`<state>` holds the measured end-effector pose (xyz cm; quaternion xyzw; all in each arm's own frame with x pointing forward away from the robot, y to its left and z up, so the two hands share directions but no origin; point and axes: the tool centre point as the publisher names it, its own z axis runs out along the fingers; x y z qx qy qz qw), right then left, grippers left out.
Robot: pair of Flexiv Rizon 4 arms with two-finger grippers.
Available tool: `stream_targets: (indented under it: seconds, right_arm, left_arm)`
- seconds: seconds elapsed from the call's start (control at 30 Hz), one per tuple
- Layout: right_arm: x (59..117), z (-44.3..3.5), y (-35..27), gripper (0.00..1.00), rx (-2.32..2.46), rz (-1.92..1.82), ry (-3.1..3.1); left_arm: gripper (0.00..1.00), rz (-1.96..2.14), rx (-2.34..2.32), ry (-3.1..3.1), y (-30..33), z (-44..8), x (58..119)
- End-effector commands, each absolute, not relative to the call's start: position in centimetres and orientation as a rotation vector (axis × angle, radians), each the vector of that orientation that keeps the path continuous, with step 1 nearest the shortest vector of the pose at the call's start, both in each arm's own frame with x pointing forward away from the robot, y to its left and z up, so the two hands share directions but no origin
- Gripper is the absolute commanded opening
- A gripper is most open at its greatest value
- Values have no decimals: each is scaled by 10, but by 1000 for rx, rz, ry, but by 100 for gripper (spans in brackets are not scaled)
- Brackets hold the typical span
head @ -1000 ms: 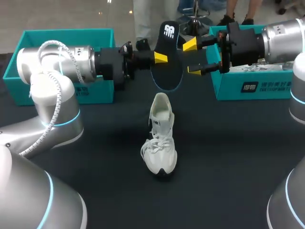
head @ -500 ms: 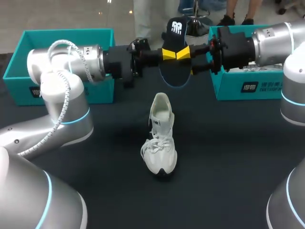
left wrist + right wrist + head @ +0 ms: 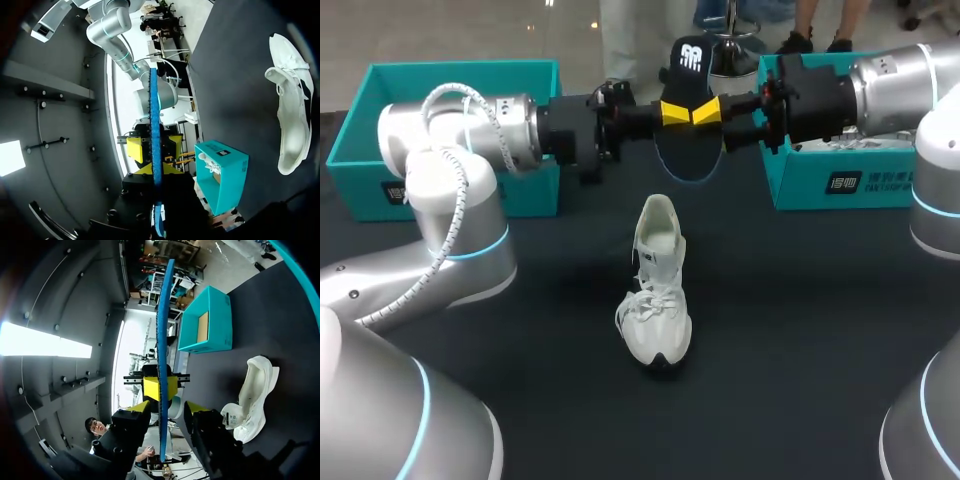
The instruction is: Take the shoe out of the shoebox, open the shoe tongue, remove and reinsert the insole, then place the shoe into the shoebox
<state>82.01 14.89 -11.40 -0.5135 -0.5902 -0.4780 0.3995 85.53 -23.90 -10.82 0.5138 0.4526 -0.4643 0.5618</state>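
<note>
A dark insole [image 3: 685, 120] hangs upright in the air above the back of the table. My left gripper [image 3: 672, 112] is shut on its edge from the left. My right gripper [image 3: 708, 110] comes in from the right and is open, one finger on each side of the insole. In the right wrist view the insole [image 3: 162, 340] shows edge-on between the right gripper [image 3: 169, 407] fingers, with gaps on both sides. The left wrist view shows the insole [image 3: 155, 130] edge-on in the left gripper [image 3: 156, 172]. The white shoe [image 3: 655, 290] lies on the table below, its opening toward the back.
Two teal shoeboxes stand at the back: an open one at the left [image 3: 450, 190] behind my left arm, and one at the right [image 3: 850, 180] with white paper inside, under my right arm. The dark tabletop [image 3: 800, 320] spreads around the shoe.
My left arm carried the insole to the right and slightly up. My right gripper moved in around the insole and its fingers narrowed. The shoe stayed put.
</note>
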Motion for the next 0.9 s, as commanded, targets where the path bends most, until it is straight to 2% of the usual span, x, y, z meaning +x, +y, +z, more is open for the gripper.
stream_targets:
  seconds: [0.03, 0.17, 0.33, 0.4, 0.5, 0.53, 0.67, 0.73, 0.8, 0.83, 0.9]
  right_arm:
    - [819, -113, 149, 42, -1304, -1211, -1492]
    - [819, -115, 149, 41, -1299, -1213, -1489]
    - [818, -116, 151, 27, -1296, -1213, -1484]
    - [818, -117, 151, 25, -1295, -1214, -1482]
    - [817, -118, 151, 11, -1296, -1216, -1478]
    - [817, -118, 151, 0, -1296, -1216, -1477]
    - [817, -119, 152, 0, -1292, -1217, -1474]
    - [816, -119, 152, 0, -1289, -1219, -1473]
    - [816, -119, 151, 0, -1286, -1222, -1473]
    - [816, -119, 151, 0, -1286, -1223, -1473]
    - [817, -118, 149, 0, -1287, -1226, -1474]
  left_arm:
    - [0, -1094, 1209, 1064, -240, -111, 854]
    - [0, -1098, 1204, 1069, -240, -112, 853]
    - [0, -1099, 1199, 1069, -241, -112, 852]
    - [0, -1101, 1199, 1067, -242, -111, 852]
    - [0, -1104, 1199, 1064, -242, -110, 850]
    - [0, -1104, 1199, 1063, -242, -110, 850]
    - [0, -1099, 1201, 1066, -242, -110, 851]
    - [16, -1100, 1206, 1068, -241, -111, 851]
    - [90, -1097, 1214, 1067, -240, -111, 851]
    - [100, -1097, 1222, 1063, -240, -110, 851]
    - [100, -1096, 1235, 1057, -237, -110, 852]
